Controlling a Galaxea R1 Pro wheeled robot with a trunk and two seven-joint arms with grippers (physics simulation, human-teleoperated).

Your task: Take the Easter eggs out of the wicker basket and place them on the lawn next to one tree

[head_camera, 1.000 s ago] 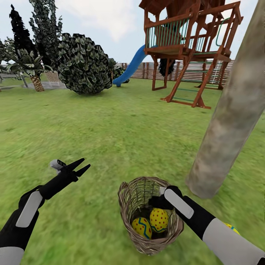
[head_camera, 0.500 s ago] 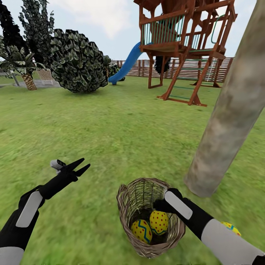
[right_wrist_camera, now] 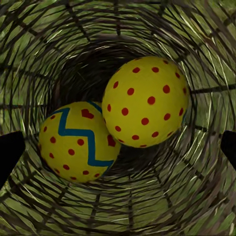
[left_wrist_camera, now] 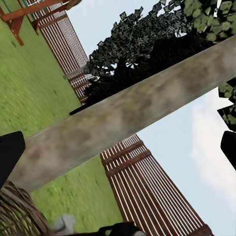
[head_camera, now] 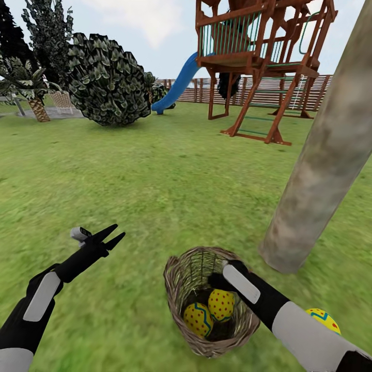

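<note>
Reaching down into the wicker basket (head_camera: 209,305), the robot's right hand (right_wrist_camera: 118,147) hangs with its two fingertips spread wide apart above two Easter eggs, gripping nothing; in the head view the hand itself is hidden inside the basket mouth behind the black-and-white forearm. A red-dotted egg (right_wrist_camera: 146,102) rests against a second egg with a blue-green zigzag band (right_wrist_camera: 78,141), both lying at the bottom of the open-weave basket, the dotted one slightly overlapping its neighbour. In the head view the same pair appear as the dotted egg (head_camera: 221,305) and the zigzag egg (head_camera: 198,319), side by side and touching. A third egg (head_camera: 323,319) lies on the lawn (head_camera: 155,181) outside the basket, partly hidden behind the right forearm, near the base of the tree's thick grey-brown trunk (head_camera: 323,160). The basket stands upright on the grass just beside that trunk. The left hand (head_camera: 109,236) is held above the grass well to the left of the basket, its dark fingers parted and empty. The left wrist camera looks across at the same mottled trunk (left_wrist_camera: 128,115), with a slatted wooden fence (left_wrist_camera: 147,187) behind it. Farther back stand a wooden play tower (head_camera: 258,62) with a blue slide (head_camera: 178,88) and a round leafy bush (head_camera: 106,80).
</note>
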